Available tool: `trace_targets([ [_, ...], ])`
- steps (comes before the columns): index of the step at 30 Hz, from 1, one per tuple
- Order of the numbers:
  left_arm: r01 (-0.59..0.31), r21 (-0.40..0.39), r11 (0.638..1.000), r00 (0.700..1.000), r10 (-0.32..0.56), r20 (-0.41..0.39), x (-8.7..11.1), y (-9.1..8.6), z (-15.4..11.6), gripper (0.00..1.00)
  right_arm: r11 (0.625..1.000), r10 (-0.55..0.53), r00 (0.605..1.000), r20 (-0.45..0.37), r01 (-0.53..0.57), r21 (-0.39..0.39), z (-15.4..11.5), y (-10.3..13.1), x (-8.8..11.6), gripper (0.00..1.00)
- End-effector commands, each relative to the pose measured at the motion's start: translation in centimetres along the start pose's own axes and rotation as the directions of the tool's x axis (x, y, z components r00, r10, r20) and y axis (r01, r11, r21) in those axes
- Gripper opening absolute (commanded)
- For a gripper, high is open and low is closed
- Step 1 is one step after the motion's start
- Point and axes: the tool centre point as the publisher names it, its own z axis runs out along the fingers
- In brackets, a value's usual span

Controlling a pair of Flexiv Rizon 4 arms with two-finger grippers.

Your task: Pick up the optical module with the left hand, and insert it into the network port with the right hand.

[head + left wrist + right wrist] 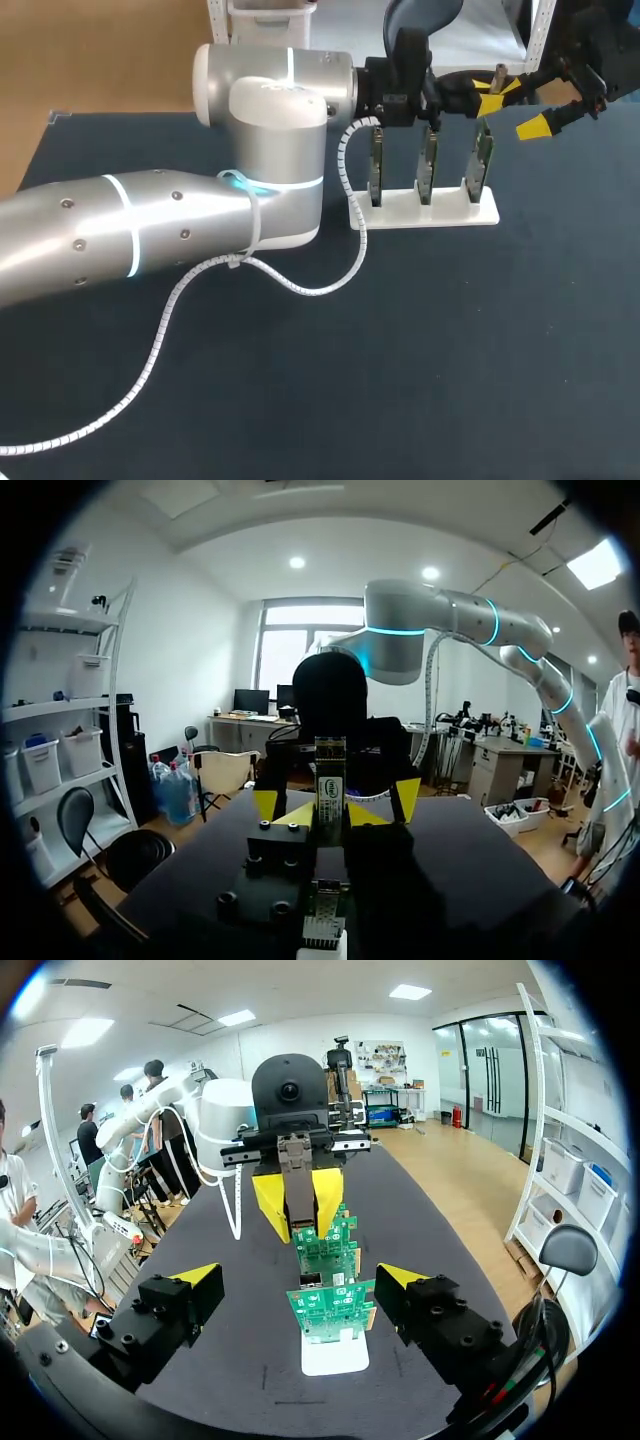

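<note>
The optical module (329,780), a slim metal bar with a label, stands upright between the yellow fingertips of my left gripper (335,805), which is shut on it. In the head view the left gripper (497,97) hovers above the rightmost of three green circuit boards (482,160), with the module (497,75) poking up from it. My right gripper (562,108) is open at the far right, facing the left one. From the right wrist, the open right gripper (300,1278) frames the row of boards (330,1300). Beyond them the left gripper (298,1205) holds the module (297,1175).
The boards stand in a white slotted stand (425,210) on the dark table (450,350). A white spiral cable (300,288) trails from my left arm (150,230) across the table. The left arm's bulky elbow lies just left of the stand.
</note>
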Motion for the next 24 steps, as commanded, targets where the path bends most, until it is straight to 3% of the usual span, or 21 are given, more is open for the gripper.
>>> trace_targets([
  [1, 0.001, 0.000, 1.000, 1.000, -0.001, 0.004, 0.04, -0.30, -0.04, 0.00, 1.000, -0.002, 1.000, 0.000, 0.002, 0.007, 0.07, 0.26, 0.03, 1.00],
  [24, 0.022, -0.011, 1.000, 1.000, -0.022, 0.011, 0.42, -0.77, -0.07, 0.00, 1.000, -0.002, 1.000, 0.000, 0.002, 0.007, 0.07, 0.26, 0.03, 1.00],
])
